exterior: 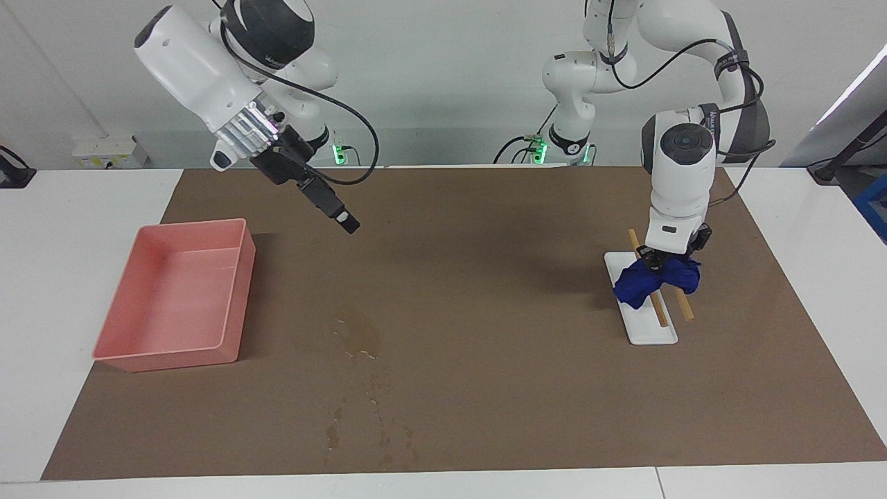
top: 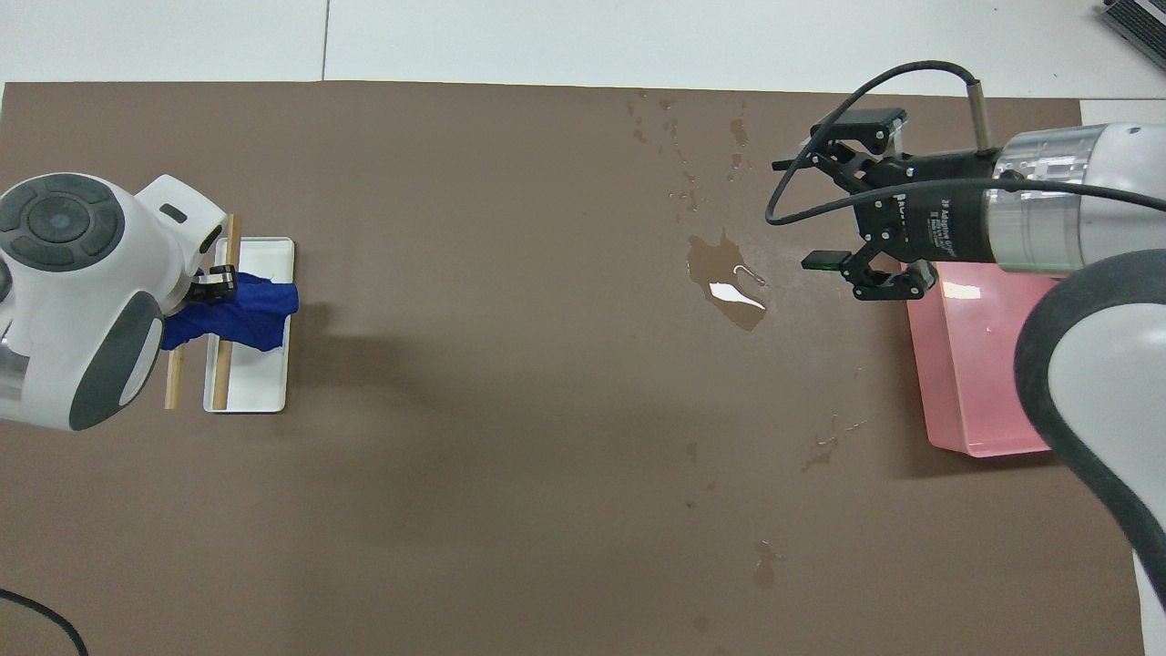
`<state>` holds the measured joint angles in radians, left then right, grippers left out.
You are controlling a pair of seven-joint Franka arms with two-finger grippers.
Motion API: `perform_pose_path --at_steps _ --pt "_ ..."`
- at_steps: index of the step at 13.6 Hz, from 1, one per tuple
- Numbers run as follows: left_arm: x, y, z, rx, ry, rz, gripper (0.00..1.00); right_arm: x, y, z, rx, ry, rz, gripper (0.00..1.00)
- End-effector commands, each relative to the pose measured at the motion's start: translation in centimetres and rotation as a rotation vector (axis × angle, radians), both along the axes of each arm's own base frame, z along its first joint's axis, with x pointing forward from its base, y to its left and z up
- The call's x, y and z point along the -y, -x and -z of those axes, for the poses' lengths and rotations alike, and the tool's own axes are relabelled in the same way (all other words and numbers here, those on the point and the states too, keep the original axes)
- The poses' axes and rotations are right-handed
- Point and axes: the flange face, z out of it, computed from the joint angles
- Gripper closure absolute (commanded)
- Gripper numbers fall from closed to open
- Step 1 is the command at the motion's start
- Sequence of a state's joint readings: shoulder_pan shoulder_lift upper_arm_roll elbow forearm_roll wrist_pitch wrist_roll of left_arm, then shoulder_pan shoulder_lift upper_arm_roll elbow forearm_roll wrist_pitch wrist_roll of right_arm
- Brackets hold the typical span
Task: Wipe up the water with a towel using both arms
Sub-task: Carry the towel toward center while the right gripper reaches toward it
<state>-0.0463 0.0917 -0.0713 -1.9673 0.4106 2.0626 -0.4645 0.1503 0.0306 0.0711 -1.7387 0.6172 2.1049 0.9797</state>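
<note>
The blue towel [exterior: 655, 281] [top: 241, 310] lies bunched over two wooden sticks [exterior: 684, 305] on a small white tray [exterior: 651, 331] at the left arm's end of the mat. My left gripper [exterior: 664, 260] [top: 211, 284] points down into it, closing on a fold of the cloth, its fingertips mostly buried. The water [exterior: 360, 336] [top: 729, 287] is a dark glossy puddle mid-mat, with droplets trailing away from the robots. My right gripper [exterior: 346, 222] [top: 802, 214] hangs open and holds nothing, over bare mat between the puddle and the pink tray.
A pink plastic tray [exterior: 173, 298] [top: 984, 383] stands at the right arm's end of the brown mat [exterior: 485, 277]. More small droplets [top: 763, 565] lie nearer to the robots than the puddle. White table borders the mat.
</note>
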Motion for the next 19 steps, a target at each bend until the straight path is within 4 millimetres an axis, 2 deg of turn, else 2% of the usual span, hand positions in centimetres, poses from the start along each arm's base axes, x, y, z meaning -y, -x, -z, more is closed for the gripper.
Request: perform_pose_path --at_steps 1,4,5,6,8,10,12,16,19 --pt "-0.3 0.3 -0.3 -0.001 -0.018 -0.011 1.00 -3.3 1.3 2.8 -0.051 -0.013 -0.024 0.00" --pt "0.2 -0.5 -2.1 -0.027 -0.032 -0.031 1.00 -5.7 2.6 4.3 -0.109 -0.041 -0.066 0.00" --pt "0.6 -0.7 -3.1 -0.036 0.006 -0.074 1.00 -6.8 3.2 5.1 -0.122 -0.035 -0.087 0.00" --pt "1.5 -0.9 -4.8 -0.033 0.123 -0.145 1.00 -8.3 3.8 6.4 -0.134 -0.028 -0.106 0.00" --pt "2.4 -1.2 -6.8 -0.016 0.308 -0.364 1.00 -9.9 3.8 7.6 -0.129 -0.025 -0.109 0.00" --pt "4.0 -1.0 -7.6 0.000 0.422 -0.552 1.00 -11.4 3.7 8.1 -0.110 -0.043 -0.079 0.00" --pt "5.8 -1.0 -8.3 -0.037 0.609 -0.828 1.00 -13.5 3.8 9.2 -0.106 -0.064 -0.051 0.00" --pt "11.7 -0.6 -8.7 -0.111 0.838 -1.170 1.00 -16.9 4.0 10.4 -0.078 -0.091 0.035 0.00" --pt "16.4 0.2 -8.6 -0.116 0.905 -1.288 1.00 -18.5 4.2 11.7 -0.072 -0.091 0.056 0.00"
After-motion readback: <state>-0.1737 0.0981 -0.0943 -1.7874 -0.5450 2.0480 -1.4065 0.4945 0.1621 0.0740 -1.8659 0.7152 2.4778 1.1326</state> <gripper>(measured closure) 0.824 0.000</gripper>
